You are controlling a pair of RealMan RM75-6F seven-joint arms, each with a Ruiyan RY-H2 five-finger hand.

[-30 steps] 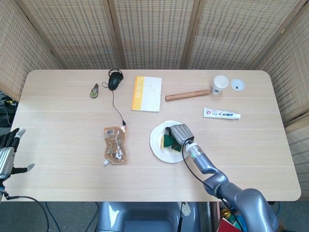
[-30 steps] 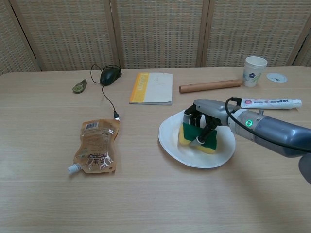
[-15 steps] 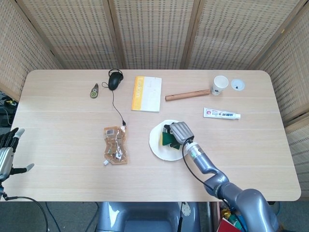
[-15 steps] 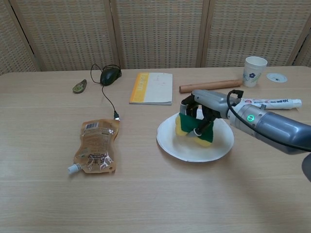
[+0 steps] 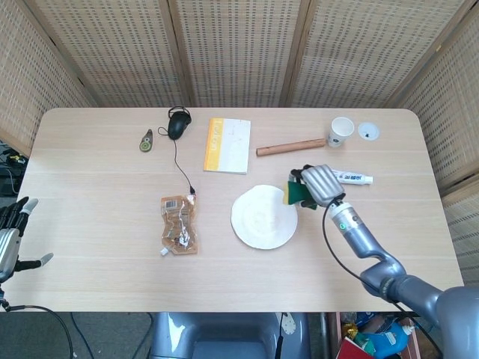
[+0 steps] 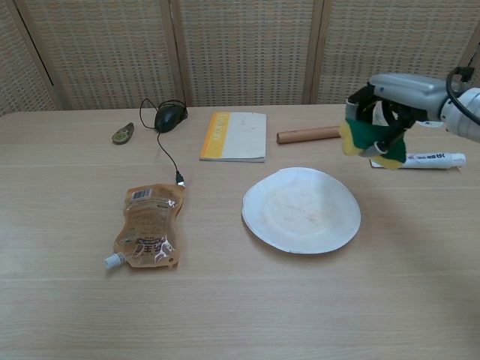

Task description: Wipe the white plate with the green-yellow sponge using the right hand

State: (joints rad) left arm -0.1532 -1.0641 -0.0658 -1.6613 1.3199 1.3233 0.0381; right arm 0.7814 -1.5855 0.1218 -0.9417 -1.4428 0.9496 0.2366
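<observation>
Above the table (image 6: 225,300), right robot hand (image 6: 390,101) holds sponge (image 6: 366,139); plate (image 6: 301,209) bare.

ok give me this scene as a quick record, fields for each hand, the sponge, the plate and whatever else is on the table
right hand: holds the sponge, raised above the table, right of the plate
left hand: off the table's left edge, fingers apart, holds nothing
sponge: green-yellow, in the air, off the plate
plate: white, bare, flat on the table
also on table: pouch, mouse, booklet, wooden rod, paper cup, tube
</observation>
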